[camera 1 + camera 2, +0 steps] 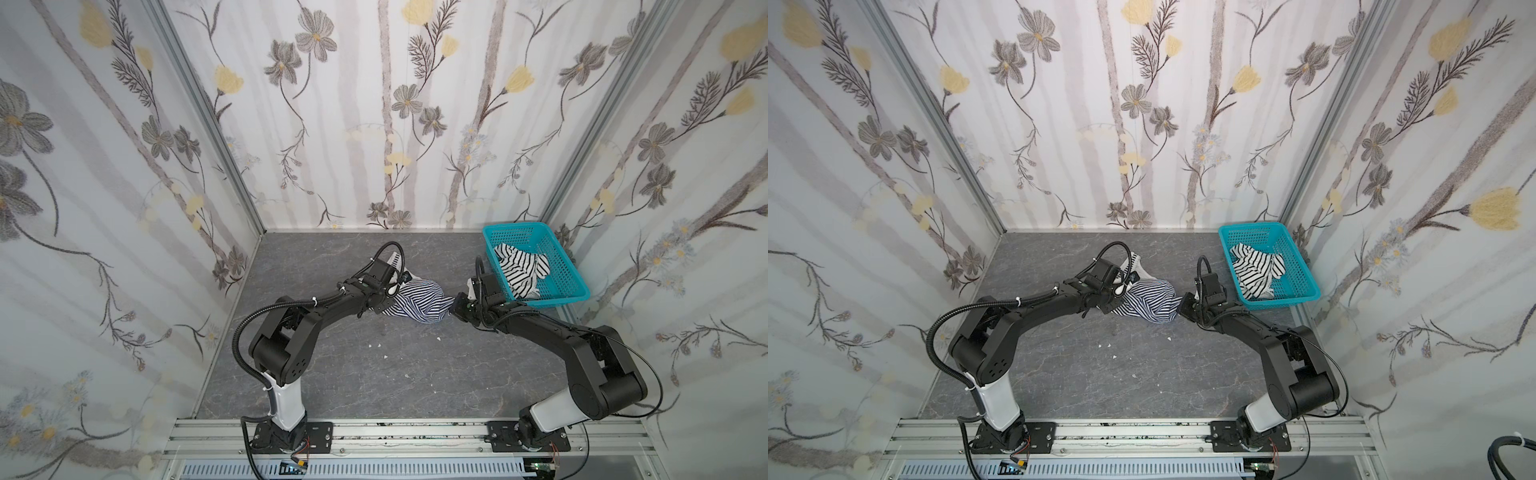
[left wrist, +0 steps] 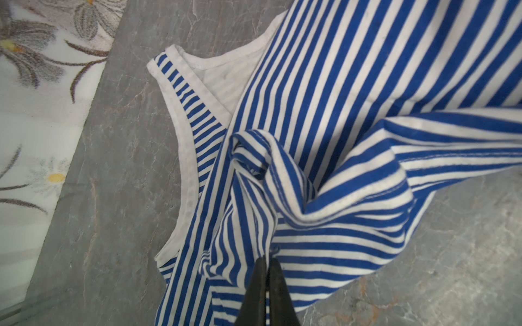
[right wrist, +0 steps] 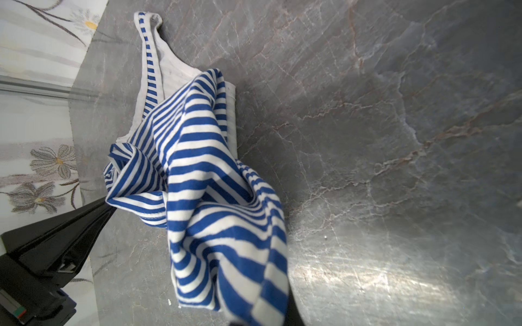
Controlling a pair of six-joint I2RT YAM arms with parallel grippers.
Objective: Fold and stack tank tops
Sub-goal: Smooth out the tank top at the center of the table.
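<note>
On the grey table (image 1: 395, 374), beside the turquoise basket (image 1: 557, 301) holding the black-striped tank top (image 1: 519, 270), the blue-striped tank top (image 1: 419, 305) is bunched between both pincers. The right pincer (image 1: 455, 309), nearer the basket, and the left pincer (image 2: 267, 261), farther off, each clamp its cloth.

Left arm (image 1: 332, 300) hides part of the navy-striped top (image 1: 417, 304).

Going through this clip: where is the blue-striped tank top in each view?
Top view: blue-striped tank top bunched mid-picture, left of the basket.
Top view: same spot.
Left wrist: fills most of the picture.
Right wrist: draped through the middle.
Shared landmark: its white-trimmed strap lying on the table.
</note>
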